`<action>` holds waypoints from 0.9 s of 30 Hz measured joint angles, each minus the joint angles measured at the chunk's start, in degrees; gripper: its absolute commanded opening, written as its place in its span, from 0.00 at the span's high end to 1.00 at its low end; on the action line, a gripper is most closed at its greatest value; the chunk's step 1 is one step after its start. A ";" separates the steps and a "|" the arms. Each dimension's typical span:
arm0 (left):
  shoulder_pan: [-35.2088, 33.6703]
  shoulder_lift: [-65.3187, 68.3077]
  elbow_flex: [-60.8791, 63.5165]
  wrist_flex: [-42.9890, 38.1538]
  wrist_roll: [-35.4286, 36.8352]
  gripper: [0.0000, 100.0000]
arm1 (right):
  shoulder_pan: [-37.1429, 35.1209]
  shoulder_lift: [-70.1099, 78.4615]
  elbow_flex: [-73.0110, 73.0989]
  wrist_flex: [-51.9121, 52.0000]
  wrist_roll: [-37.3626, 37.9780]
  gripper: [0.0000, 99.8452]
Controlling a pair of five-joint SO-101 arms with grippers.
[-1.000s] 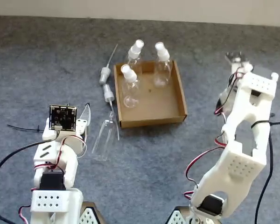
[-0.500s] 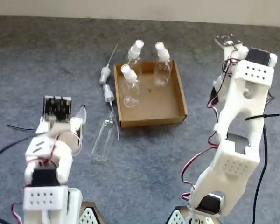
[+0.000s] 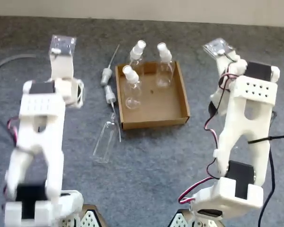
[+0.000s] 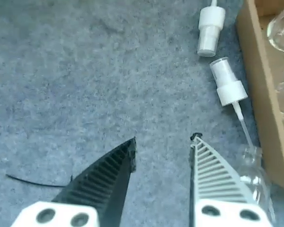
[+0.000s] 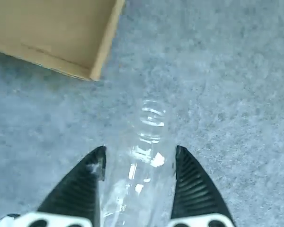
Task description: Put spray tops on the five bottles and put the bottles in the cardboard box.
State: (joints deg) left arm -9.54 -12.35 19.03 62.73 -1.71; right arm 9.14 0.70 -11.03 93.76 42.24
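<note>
At the middle of the grey carpet [image 3: 170, 156], your cardboard box [image 3: 166, 101] sits shallow, brown, open-topped. Two clear capped bottles [image 3: 131, 87] stand inside; a third capped bottle [image 3: 136, 54] stands at its far corner, in or out unclear. A bare bottle [image 3: 104, 138] lies flat beside the near corner. Your right gripper [image 5: 141, 151] clasps another topless bottle [image 5: 149, 137], threaded neck outward. Two white spray tops [image 4: 210, 26] lie just beside the box. Your left gripper [image 4: 163, 142] hangs partly open near them.

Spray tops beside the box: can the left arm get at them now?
Probably yes: the left gripper hangs open over carpet, and nothing lies between it and the two spray tops.
</note>
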 measured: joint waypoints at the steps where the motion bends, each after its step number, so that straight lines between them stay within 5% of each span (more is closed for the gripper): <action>1: 0.00 3.69 -3.52 0.70 1.14 0.82 | 0.88 0.00 1.93 -1.85 0.18 1.00; 15: 6.24 39.47 -34.55 1.67 20.66 0.82 | 7.03 0.00 15.12 -15.91 2.81 1.00; 27: 9.76 49.85 -41.32 1.67 23.56 0.83 | 8.97 0.00 18.99 -19.52 5.27 1.00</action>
State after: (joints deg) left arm 0.22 37.49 -22.29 64.40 21.85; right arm 18.11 0.70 7.96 74.24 47.52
